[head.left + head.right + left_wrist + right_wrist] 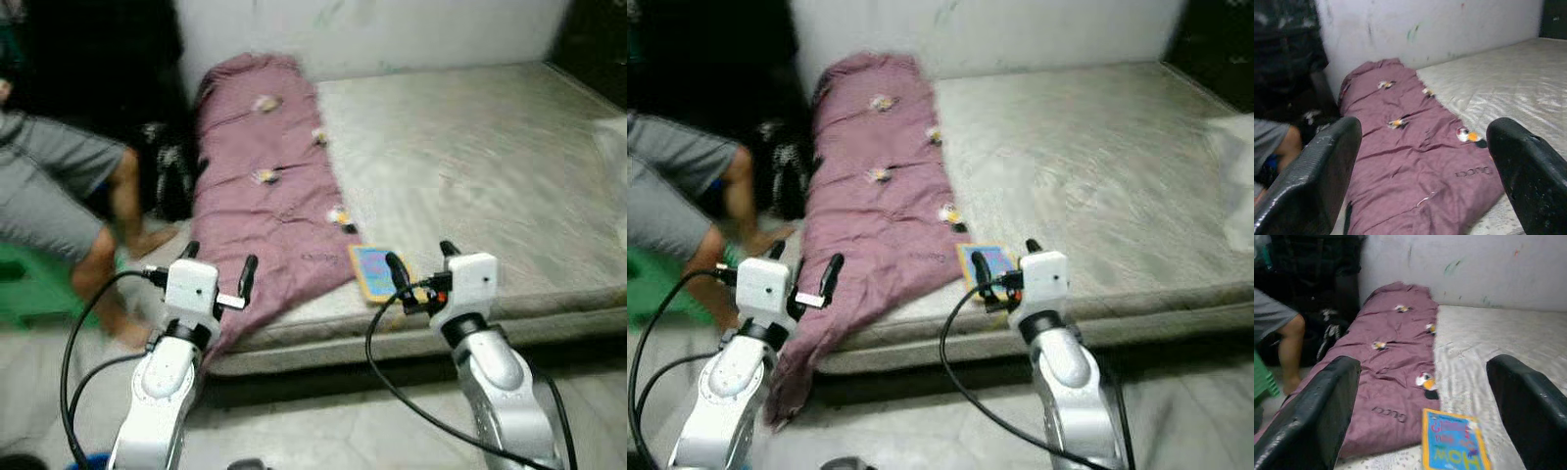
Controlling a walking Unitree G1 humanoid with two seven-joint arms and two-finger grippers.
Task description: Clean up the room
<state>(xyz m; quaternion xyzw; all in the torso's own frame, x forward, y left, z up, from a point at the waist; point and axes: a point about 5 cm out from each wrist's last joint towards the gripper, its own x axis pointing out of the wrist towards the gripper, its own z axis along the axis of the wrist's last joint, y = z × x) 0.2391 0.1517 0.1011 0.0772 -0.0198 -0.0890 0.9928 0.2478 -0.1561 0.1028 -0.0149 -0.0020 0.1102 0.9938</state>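
While both grippers hang spread w/ nothing held, approach step: right gripper [422,262] near book [374,272] at bed [470,186] edge, lower centre; left gripper [217,268] by blanket [265,186]. Next: reach fwd, pinch book.

A seated person [59,186] in grey shorts occupies the far left, beside a green stool [29,284]. A marked white wall [372,29] stands behind.

A long pink blanket with small pictures [877,211] lies on the grey mattress [1087,186] and hangs off its edge. A small blue and yellow book [982,262] sits just beside the blanket. A person's bare leg [730,225] is on the left.
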